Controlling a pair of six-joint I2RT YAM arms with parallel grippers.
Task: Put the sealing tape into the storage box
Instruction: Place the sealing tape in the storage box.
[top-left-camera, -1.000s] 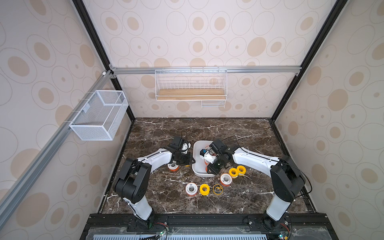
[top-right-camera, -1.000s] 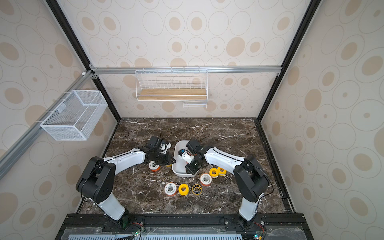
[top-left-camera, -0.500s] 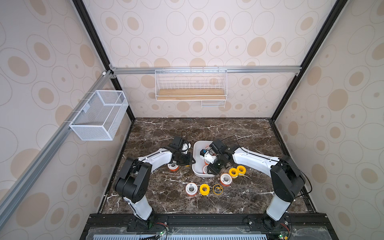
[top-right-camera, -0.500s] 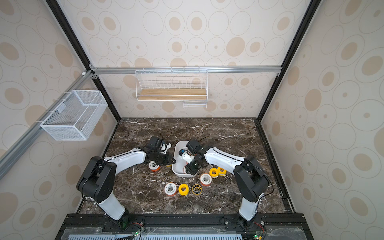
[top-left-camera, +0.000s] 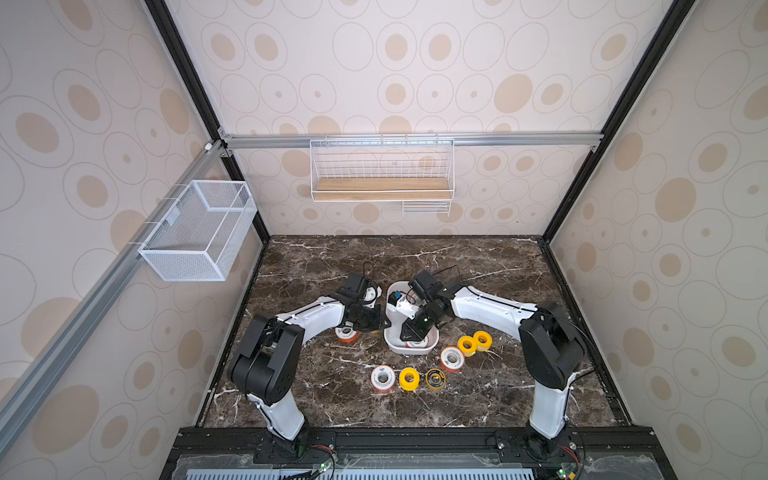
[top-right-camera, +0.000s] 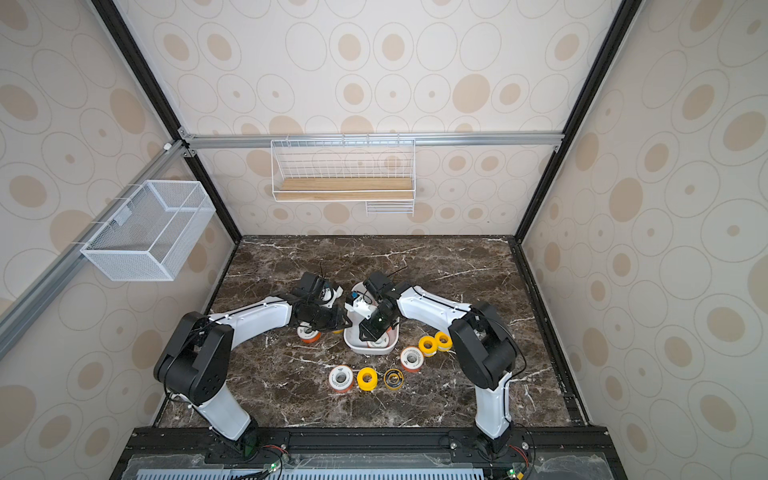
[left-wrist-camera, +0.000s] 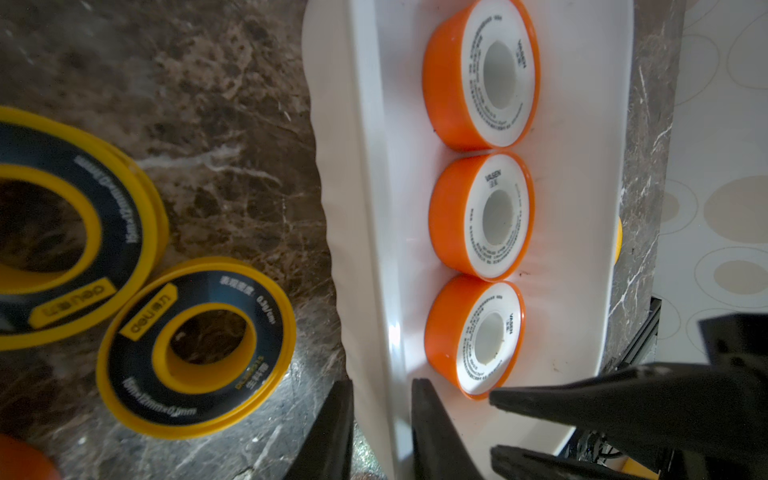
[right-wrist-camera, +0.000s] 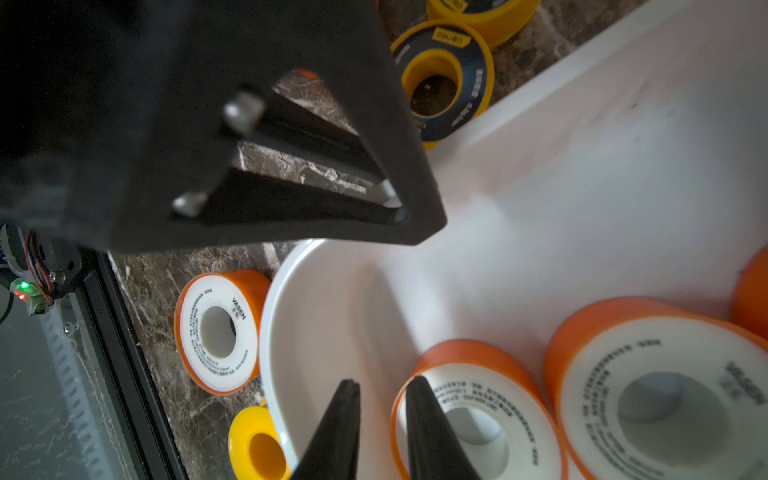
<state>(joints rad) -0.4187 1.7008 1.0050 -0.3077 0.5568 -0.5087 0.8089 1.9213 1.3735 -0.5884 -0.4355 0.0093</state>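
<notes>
Left claw (left-wrist-camera: 381, 384) is pinching the storage box (left-wrist-camera: 374, 124) wall; right claw (right-wrist-camera: 383, 381) is hovering inside, narrowly parted, empty, beside a spool. Three orange-rimmed spools (left-wrist-camera: 482, 216) of sealing tape are lying in the box. Three more orange-rimmed, three solid yellow spools (top-left-camera: 409, 379) and three dark-faced yellow spools (left-wrist-camera: 195, 353) are sitting on the bench (top-left-camera: 332, 257).

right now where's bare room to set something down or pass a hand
Free: far marble between storage box and back wall; near marble between spool row and front rail. Crowded at the box: left pincer on its wall, right pincer inside, spools around.
</notes>
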